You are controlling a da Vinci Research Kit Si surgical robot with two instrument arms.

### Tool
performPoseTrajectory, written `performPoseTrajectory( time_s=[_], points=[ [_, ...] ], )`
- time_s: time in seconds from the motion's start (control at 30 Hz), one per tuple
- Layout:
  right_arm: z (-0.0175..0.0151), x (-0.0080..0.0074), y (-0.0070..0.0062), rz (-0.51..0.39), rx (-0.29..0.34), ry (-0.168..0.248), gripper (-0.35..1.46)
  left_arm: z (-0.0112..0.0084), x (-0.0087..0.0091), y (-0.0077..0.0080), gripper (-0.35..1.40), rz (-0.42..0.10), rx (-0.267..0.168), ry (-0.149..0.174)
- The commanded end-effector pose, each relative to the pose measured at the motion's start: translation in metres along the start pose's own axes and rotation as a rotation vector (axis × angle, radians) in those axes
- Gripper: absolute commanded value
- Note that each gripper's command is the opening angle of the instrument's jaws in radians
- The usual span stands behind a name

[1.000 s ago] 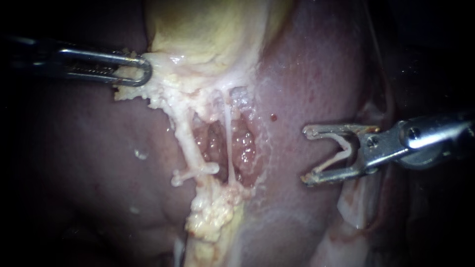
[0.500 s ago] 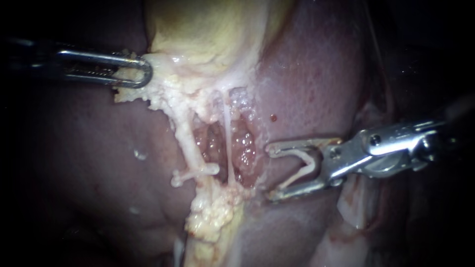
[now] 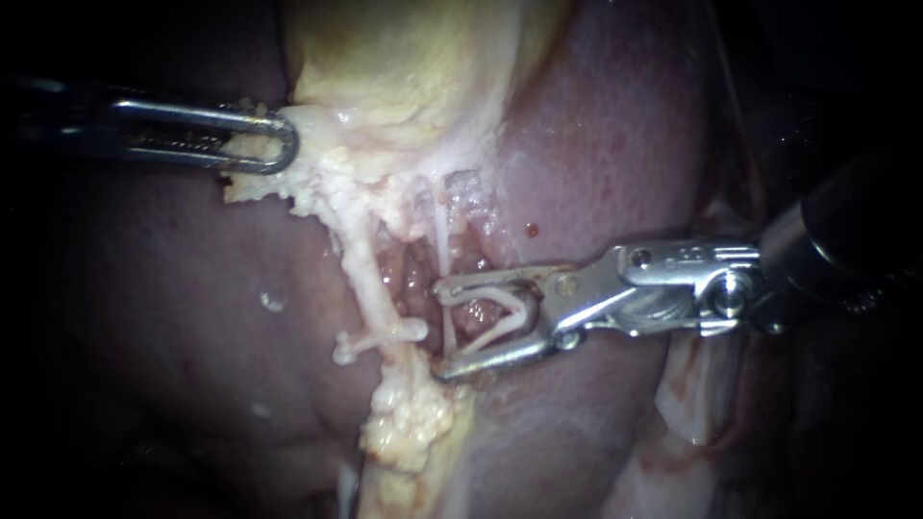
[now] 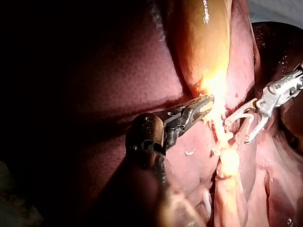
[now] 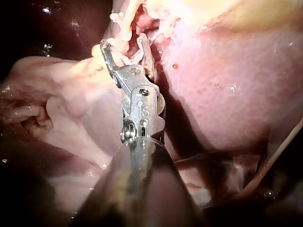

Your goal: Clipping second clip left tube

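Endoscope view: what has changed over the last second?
The right instrument has advanced leftward across the liver; its end effector, holding an unclosed clip, now reaches the thin right tube, short of the left tube. Nothing was gripped or released. The left instrument holds the same tissue, and the placed clip on the left tube is unmoved.

Pale left tube (image 3: 370, 279) slants downward, one white clip (image 3: 404, 331) crossing its lower end.
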Motion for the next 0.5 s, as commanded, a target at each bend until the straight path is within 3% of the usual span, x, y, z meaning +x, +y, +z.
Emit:
performPoseTrajectory(
  time_s=[0.03,0.3,0.5],
  points=[
    [0.0003,-0.0003,0.0003,0.001,-0.002,-0.002,0.49,0.0,0.0,0.0,-0.35,-0.001,-0.001,-0.001],
    [0.0013,-0.0015,0.0018,0.007,0.004,-0.003,0.49,0.0,0.0,0.0,-0.35,-0.001,-0.001,-0.001],
    [0.0023,-0.0012,0.0026,-0.019,0.096,0.058,0.48,0.0001,0.0,0.0,-0.35,-0.001,0.0,-0.001]
  ],
)
